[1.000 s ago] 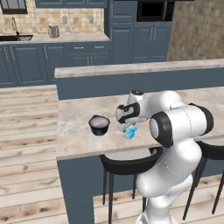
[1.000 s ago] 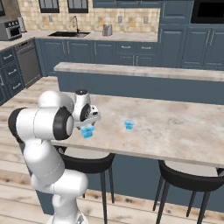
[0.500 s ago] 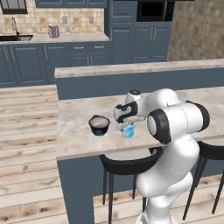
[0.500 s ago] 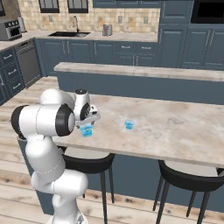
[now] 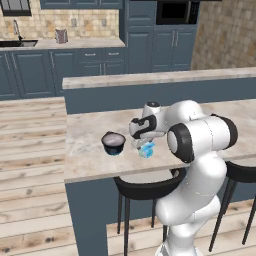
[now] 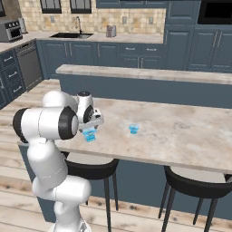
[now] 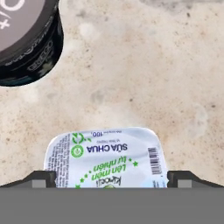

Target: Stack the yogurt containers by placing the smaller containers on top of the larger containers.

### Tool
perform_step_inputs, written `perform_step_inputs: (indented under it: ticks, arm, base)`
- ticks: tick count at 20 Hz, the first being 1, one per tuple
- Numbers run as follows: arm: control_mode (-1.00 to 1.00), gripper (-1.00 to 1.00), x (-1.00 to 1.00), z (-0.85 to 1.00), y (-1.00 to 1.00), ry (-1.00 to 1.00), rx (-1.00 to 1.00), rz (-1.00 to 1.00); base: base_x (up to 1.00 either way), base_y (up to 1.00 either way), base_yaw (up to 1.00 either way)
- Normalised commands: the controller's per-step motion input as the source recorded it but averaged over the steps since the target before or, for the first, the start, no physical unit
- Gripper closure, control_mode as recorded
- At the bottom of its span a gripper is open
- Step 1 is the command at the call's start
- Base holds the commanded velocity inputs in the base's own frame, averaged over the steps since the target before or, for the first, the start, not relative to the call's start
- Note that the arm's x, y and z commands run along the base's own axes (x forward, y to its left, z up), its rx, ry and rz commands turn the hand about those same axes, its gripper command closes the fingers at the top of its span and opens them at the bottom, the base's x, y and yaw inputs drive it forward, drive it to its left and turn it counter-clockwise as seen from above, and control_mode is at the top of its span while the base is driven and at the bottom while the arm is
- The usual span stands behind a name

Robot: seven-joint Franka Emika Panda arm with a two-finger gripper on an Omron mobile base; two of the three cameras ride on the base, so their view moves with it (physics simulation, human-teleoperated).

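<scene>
The hand point(image 7: 107, 177) hangs low over a light-blue cup point(image 5: 147, 149), fingers point(image 7: 39, 178) spread wide, 1 on each side of the cup's printed white foil lid point(image 7: 107, 158), gripping the cup. This cup is held just above the table near its front edge, toward its left end. Just beside it, nearer the left edge, sits the dark tub point(image 5: 113, 143) with its pale top, upright and apart from the cup. The 2nd, tinier blue cup point(image 6: 133, 129) stands alone farther along the table, well apart from both and toward the middle.
</scene>
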Motion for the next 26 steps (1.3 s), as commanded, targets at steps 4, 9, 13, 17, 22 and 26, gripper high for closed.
perform_step_inputs:
  ticks: [4, 9, 13, 17, 22, 26]
  arm:
    - [-1.00, -1.00, -0.17, -0.14, -0.13, 0.00, 0.00, -0.05]
    - [-1.00, -1.00, -0.18, -0.07, -0.12, -0.03, 0.00, -0.05]
    - [-1.00, -1.00, -0.15, 0.00, -0.09, -0.15, 0.00, -0.04]
    - [-1.00, -1.00, -0.09, 0.01, -0.12, -0.13, 0.00, -0.05]
    - [-1.00, -1.00, -0.09, 0.00, -0.15, -0.09, 0.00, -0.07]
    - [-1.00, -1.00, -0.06, 0.00, -0.22, -0.01, 0.00, -0.09]
  base:
    - [0.00, 0.00, 0.00]
    - [0.00, 0.00, 0.00]
    - [0.00, 0.00, 0.00]
    - [0.00, 0.00, 0.00]
    - [0.00, 0.00, 0.00]
    - [0.00, 0.00, 0.00]
